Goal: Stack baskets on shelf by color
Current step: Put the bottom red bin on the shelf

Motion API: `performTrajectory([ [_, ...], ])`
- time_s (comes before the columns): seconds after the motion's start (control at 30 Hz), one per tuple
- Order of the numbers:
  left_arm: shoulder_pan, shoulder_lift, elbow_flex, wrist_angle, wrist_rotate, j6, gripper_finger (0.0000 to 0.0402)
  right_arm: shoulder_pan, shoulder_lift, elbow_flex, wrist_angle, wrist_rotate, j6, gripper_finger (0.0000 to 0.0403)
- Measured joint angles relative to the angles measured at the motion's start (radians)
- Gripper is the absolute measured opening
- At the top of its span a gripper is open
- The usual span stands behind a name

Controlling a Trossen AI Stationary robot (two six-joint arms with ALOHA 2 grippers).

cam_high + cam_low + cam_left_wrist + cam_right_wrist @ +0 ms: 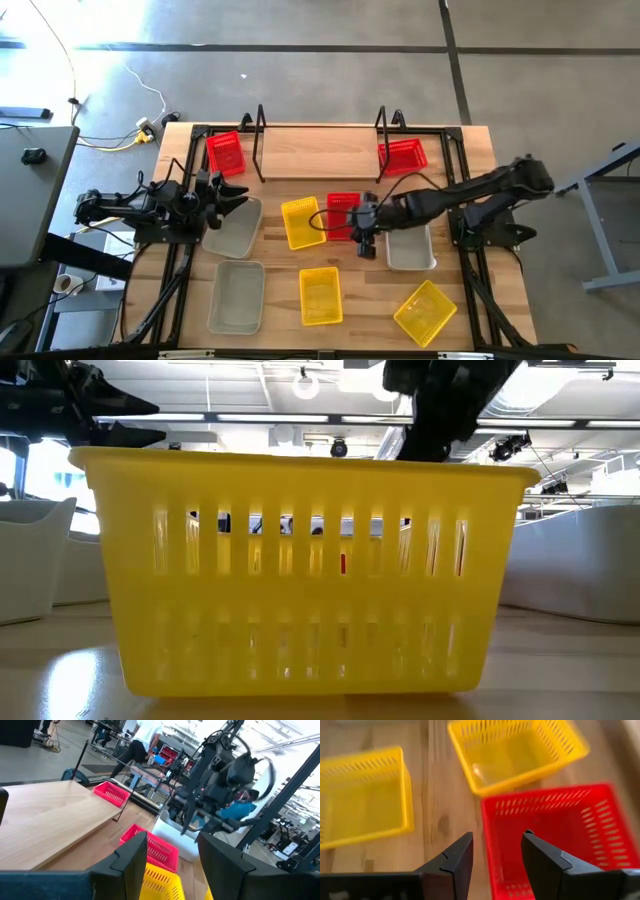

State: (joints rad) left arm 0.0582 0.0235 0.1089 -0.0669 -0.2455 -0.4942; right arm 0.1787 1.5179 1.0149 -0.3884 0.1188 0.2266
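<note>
The shelf [320, 150] stands at the table's far side. One red basket [225, 152] sits by its left end loop, another [402, 155] by its right end loop. A third red basket [343, 215] rests upright mid-table beside a yellow basket [302, 222]. My right gripper [365, 240] [497, 857] is open over this red basket's [560, 835] near corner, and its rim [487, 827] passes between the fingers; no touch shows. My left gripper [235, 197] [170, 862] is open and hovers above a grey-white basket [232, 228] at the left.
Two more yellow baskets [320, 296] [425, 312] stand near the table's near edge; one [300, 570] fills the low view. Grey-white baskets [410, 248] sit at near left [237, 296] and under the right arm. A person [142, 740] stands in the room beyond.
</note>
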Motion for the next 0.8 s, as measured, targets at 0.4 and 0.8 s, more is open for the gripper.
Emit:
performTrajectory([
  [0.4, 0.000, 0.000, 0.000, -0.015, 0.000, 0.000, 0.0168, 0.000, 0.161, 0.000, 0.027, -0.031, -0.004, 0.0151],
  [0.8, 0.000, 0.000, 0.000, -0.019, 0.000, 0.000, 0.0168, -0.008, 0.234, 0.000, 0.028, -0.045, 0.062, 0.0076],
])
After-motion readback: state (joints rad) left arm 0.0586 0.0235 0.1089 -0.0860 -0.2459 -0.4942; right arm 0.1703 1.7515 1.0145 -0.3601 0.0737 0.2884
